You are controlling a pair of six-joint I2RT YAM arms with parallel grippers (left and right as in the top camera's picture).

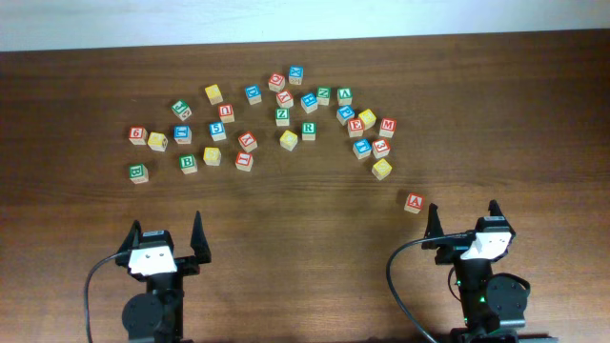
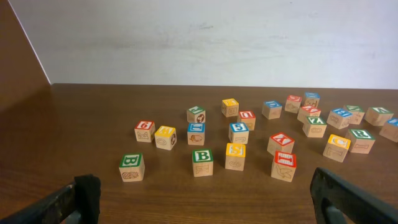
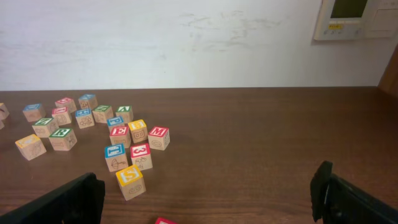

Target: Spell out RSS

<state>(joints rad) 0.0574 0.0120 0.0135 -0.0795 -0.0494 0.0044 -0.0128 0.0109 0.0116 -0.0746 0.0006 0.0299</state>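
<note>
Presently the left gripper [image 1: 167, 232] and the right gripper [image 1: 462, 219] both sit spread wide and empty over the desk [image 1: 534, 114]. A red A block [image 1: 414, 202] lies just ahead-left of the right gripper. Beyond it, a yellow S block [image 1: 381, 169] sits at the scatter's near fringe. Ahead of the left gripper, a second yellow S block [image 1: 212, 155] lies between a green B block [image 1: 188, 163] and a red block [image 1: 244, 160]. The green R block [image 1: 308, 129] stands deeper in, ahead between both grippers, with neighbouring blocks [image 1: 289, 140] crowding it.
</note>
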